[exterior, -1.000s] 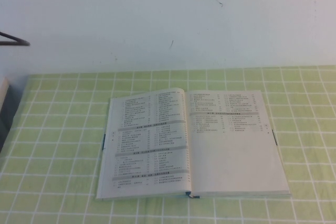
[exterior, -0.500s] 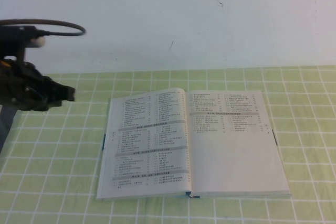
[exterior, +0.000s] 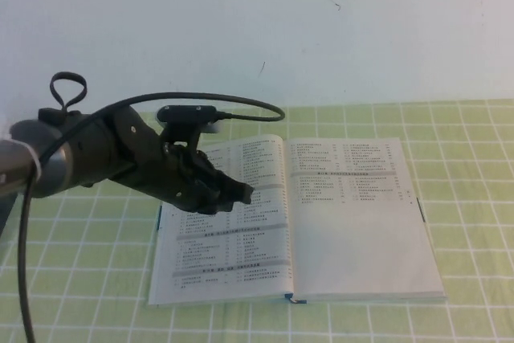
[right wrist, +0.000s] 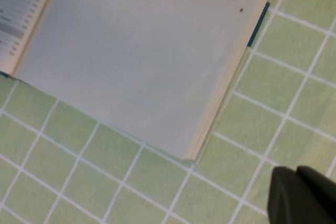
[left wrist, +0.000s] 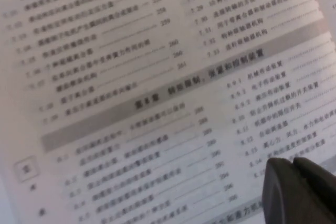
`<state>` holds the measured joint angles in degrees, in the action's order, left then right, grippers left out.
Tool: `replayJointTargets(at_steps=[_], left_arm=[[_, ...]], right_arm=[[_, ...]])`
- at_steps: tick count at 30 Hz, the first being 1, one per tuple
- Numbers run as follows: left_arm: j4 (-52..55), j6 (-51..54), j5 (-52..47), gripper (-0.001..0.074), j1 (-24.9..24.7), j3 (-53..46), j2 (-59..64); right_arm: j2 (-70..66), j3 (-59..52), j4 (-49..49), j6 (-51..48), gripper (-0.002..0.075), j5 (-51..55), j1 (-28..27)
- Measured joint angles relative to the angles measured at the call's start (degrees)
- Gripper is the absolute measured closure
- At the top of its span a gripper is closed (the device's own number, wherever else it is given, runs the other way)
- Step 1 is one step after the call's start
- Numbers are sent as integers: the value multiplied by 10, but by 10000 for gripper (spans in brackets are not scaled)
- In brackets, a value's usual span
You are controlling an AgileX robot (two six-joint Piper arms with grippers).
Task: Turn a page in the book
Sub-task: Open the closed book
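Over the left-hand page of the book (exterior: 293, 218), lying open on the green-checked surface (exterior: 466, 134), the left gripper (exterior: 241, 195) hovers, jaws closed. A single sheet's edge should be caught. The right gripper (right wrist: 304, 195), closed, waits off the book's corner.

Black jointed left arm (exterior: 120, 158), grey-white sleeve, looping black cable (exterior: 225, 104), dark blunt left pincer (exterior: 241, 195).

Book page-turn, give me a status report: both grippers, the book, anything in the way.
Left gripper shut, over the book's left page. Right gripper shut, above the green checked cloth off the book's right corner. Book open flat, no page lifted. Nothing blocking.
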<state>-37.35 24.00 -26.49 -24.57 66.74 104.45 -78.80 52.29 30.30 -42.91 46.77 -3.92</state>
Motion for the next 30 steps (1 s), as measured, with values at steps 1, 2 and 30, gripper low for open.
replayJointTargets(at_steps=[1, 2, 30], left_arm=[[-29, 25, 1, 737, 0, 4, 9], [-61, 51, 1, 737, 0, 9, 19], [-186, 169, -33, 738, 6, 44, 123]], right_arm=[[-4, 0, -2, 0, 729, 3, 0], [-9, 0, -2, 0, 729, 7, 1], [-185, 97, 123, -36, 251, -3, 35]])
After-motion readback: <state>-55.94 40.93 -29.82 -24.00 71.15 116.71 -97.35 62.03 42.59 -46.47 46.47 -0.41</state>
